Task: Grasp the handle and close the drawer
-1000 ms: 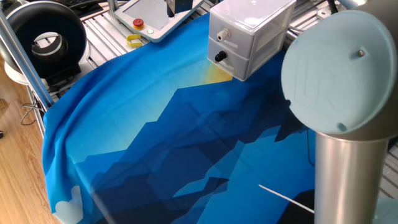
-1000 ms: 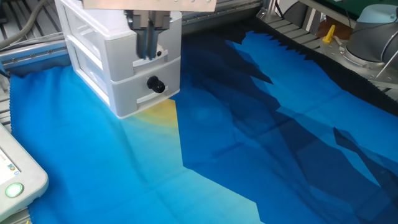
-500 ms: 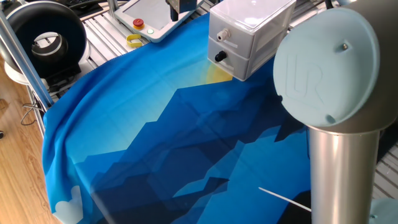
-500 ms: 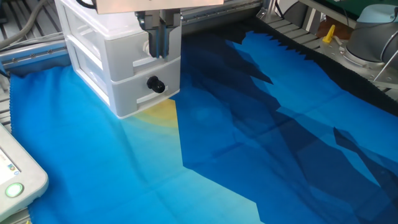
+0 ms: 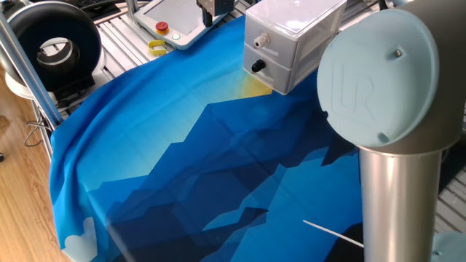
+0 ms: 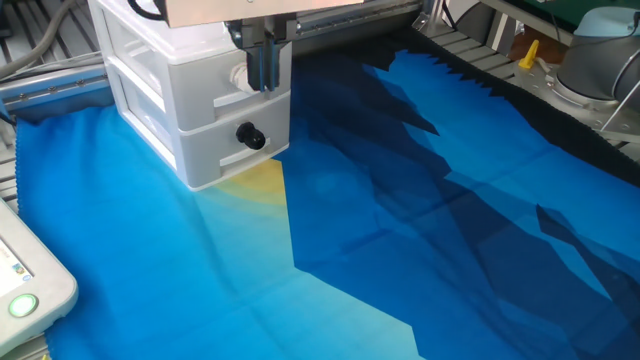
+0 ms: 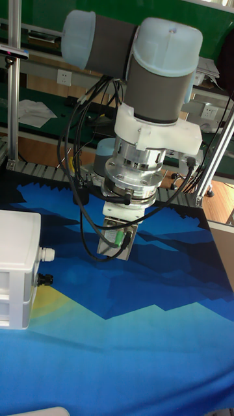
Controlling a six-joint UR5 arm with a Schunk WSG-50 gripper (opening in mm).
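Blue cloth (image 5: 182, 167) covers the table; pincer (image 6: 262, 70) hangs well away from the drawer (image 6: 215, 60) handle (image 6: 240, 76), fingers nearly together, clamping nothing.

Wooden floor (image 5: 18, 211) beside table; aluminium frame posts (image 7: 13, 78); green wall (image 7: 39, 19) behind; wall socket (image 7: 63, 77).

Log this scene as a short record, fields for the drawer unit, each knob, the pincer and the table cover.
drawer unit: white plastic cabinet at the far edge of the cloth
the drawer: upper one, front about flush with the cabinet
the handle: small white knob, nothing touching it
lower knob: black, round
pincer: fingers down, well away from the white knob
pincer state: nearly closed, holding nothing
cover: blue cloth with a yellow patch in front of the unit
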